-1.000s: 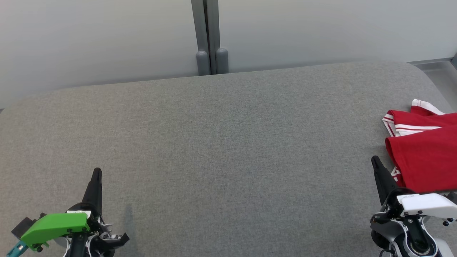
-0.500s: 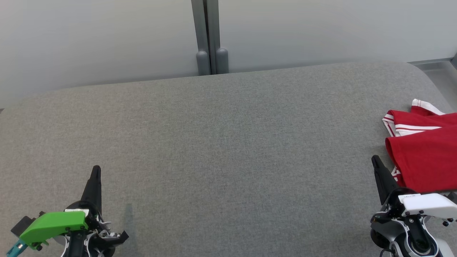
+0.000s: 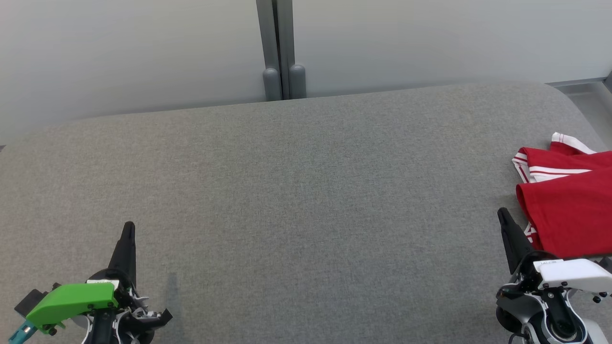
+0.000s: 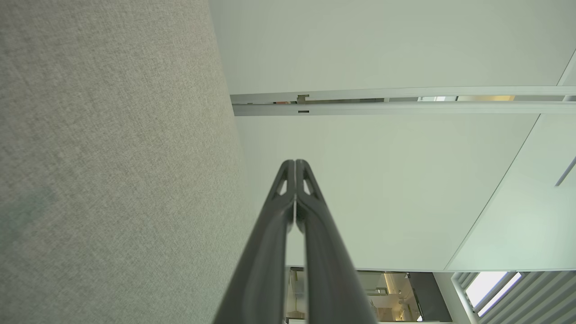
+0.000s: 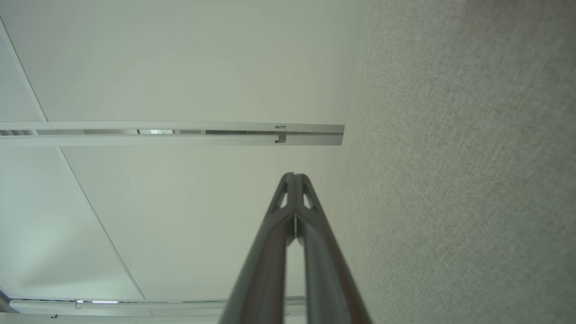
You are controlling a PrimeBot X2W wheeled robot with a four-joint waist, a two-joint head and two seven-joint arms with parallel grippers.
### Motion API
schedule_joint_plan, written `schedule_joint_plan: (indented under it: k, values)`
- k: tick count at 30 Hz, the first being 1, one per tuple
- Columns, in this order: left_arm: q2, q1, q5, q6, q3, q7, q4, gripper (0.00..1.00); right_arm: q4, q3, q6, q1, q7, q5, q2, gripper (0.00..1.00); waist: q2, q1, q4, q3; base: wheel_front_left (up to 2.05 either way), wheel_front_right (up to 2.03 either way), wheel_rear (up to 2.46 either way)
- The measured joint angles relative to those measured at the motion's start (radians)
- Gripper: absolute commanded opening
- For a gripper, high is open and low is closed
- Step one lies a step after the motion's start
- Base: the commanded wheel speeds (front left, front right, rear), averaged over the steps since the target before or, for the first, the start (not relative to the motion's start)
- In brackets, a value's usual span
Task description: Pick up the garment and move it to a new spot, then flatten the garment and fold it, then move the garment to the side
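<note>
garment: the red jersey shirt point(image 3: 569, 210) lies folded at the far right of the grey fabric surface point(image 3: 306, 191). The picture's edge cuts its right part. Red cloth with white stripes shows at its far side.
left gripper point(image 3: 128, 229): low at the left, over bare fabric and well apart from the shirt. Its two dark fingers are pressed together and hold nothing.
right gripper point(image 3: 502, 215): low at the right, fingers pressed together and empty. Its tip is just beside the shirt's near left corner; I cannot tell if it touches.
wrists: a green cover point(image 3: 71, 298) on the left, a white cover point(image 3: 571, 270) on the right.
background: pale wall panels point(image 3: 134, 52) with a grey post point(image 3: 279, 48) between them.
</note>
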Motion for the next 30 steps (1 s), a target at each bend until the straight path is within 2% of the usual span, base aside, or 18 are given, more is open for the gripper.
schedule_joint_plan:
  k: [30]
  values:
    - [0.000,0.000,0.000,0.000,0.000,0.000,0.000,0.00,0.000,0.000,0.000,0.000,0.000,0.000,0.000,0.00,0.0000,0.0000,0.000,0.000,0.00,0.00,0.00]
